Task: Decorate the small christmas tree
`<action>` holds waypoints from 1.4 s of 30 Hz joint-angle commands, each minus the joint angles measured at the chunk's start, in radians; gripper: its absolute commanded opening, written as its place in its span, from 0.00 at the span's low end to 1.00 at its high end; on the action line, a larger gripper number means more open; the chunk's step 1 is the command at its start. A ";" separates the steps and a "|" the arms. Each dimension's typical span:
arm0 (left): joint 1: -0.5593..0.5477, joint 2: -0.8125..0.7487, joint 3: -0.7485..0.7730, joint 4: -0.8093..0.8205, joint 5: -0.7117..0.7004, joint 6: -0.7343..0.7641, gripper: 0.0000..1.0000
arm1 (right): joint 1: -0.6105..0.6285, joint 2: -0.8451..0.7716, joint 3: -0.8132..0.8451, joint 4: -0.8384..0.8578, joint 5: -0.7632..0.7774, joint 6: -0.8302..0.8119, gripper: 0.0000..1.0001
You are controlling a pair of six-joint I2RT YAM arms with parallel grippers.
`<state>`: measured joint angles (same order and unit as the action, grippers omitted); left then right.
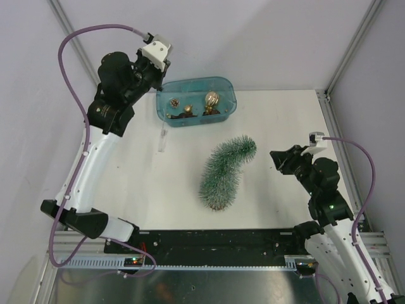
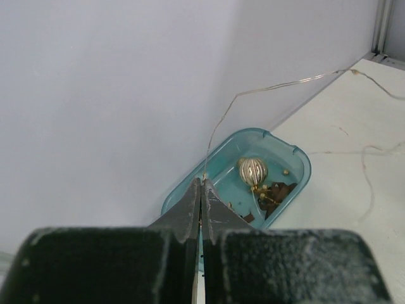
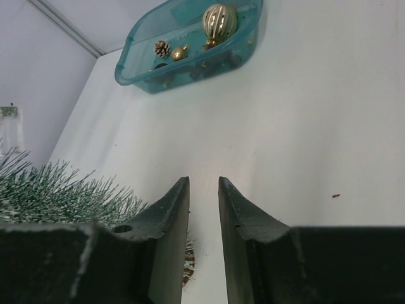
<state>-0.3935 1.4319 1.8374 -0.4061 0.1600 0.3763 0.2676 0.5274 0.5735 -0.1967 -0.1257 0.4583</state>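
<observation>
The small christmas tree (image 1: 224,171) stands upright in the middle of the white table, its frosted green body bent. My left gripper (image 1: 162,83) hangs over the left end of the teal tub (image 1: 231,95). In the left wrist view this gripper (image 2: 201,183) is shut on a thin wire (image 2: 253,92), which loops up and away across the table. My right gripper (image 1: 276,159) is to the right of the tree. It (image 3: 202,183) stands open with nothing between its fingers, and the tree's bristles (image 3: 63,190) are just to its left.
The teal tub (image 3: 190,66) holds a gold ribbed ball (image 3: 219,20), a small pine cone (image 3: 162,48) and brown and gold bits (image 2: 275,193). Grey walls close the table at the back and both sides. A black rail (image 1: 209,244) runs along the near edge.
</observation>
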 commanded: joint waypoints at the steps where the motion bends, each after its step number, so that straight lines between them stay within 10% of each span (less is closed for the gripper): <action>1: -0.005 -0.079 -0.020 -0.045 -0.035 0.014 0.00 | -0.005 0.001 0.084 0.033 -0.022 -0.029 0.30; 21: -0.018 -0.228 -0.121 -0.103 0.041 0.007 0.00 | -0.084 0.444 0.400 0.263 -0.301 -0.204 0.81; 42: -0.043 -0.130 -0.037 -0.104 0.041 0.041 0.00 | 0.101 0.775 0.581 0.418 -0.486 -0.591 0.91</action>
<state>-0.4194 1.2854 1.7435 -0.5282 0.1905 0.4015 0.3702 1.2678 1.0935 0.1925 -0.5735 -0.0700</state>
